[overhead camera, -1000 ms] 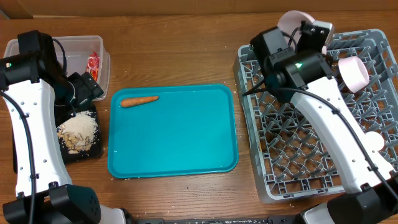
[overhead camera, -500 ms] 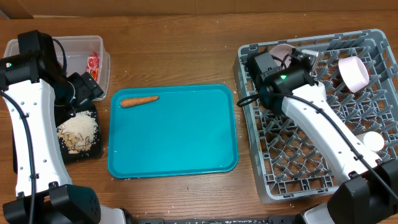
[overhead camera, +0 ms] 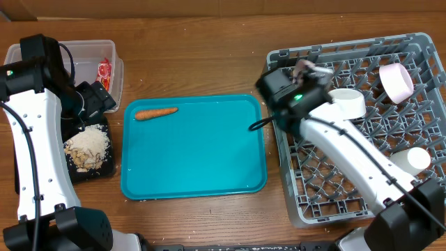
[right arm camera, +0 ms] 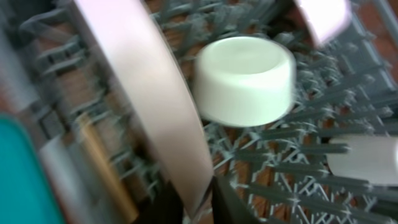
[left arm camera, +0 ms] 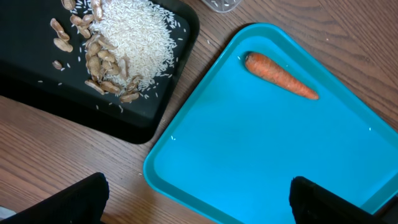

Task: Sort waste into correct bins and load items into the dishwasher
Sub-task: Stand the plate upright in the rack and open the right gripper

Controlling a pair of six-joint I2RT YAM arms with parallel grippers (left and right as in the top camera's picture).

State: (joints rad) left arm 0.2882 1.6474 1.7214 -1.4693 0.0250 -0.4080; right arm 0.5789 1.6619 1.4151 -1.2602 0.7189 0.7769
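Note:
My right gripper (overhead camera: 307,70) is starting to open on the rim of the white round plate (right arm camera: 143,81), on edge low over the back left of the grey dish rack (overhead camera: 334,178); in the right wrist view the fingers (right arm camera: 200,198) are at the plate's lower edge. In the rack lie a white bowl (overhead camera: 346,103), a second bowl (overhead camera: 395,81) and a small cup (overhead camera: 418,159). The orange carrot (overhead camera: 155,113) lies on the teal tray (overhead camera: 202,164). My left gripper (left arm camera: 199,211) is open and empty over the teal tray's corner. Rice and beige scraps (left arm camera: 118,43) lie in the black tray (overhead camera: 97,171). The red wrapper (overhead camera: 104,72) is in the clear tub (overhead camera: 80,52). The paper ball and chopsticks are not clearly seen.
The left arm (overhead camera: 31,139) runs along the table's left side over the black tray and tub. The right arm (overhead camera: 355,153) crosses the rack diagonally. Bare wood table (overhead camera: 195,63) lies behind the teal tray, between tub and rack.
My right gripper has swung left and down with the plate, from over the rack's back edge to low over its back left part. The white bowl has come into view. The left arm has not moved.

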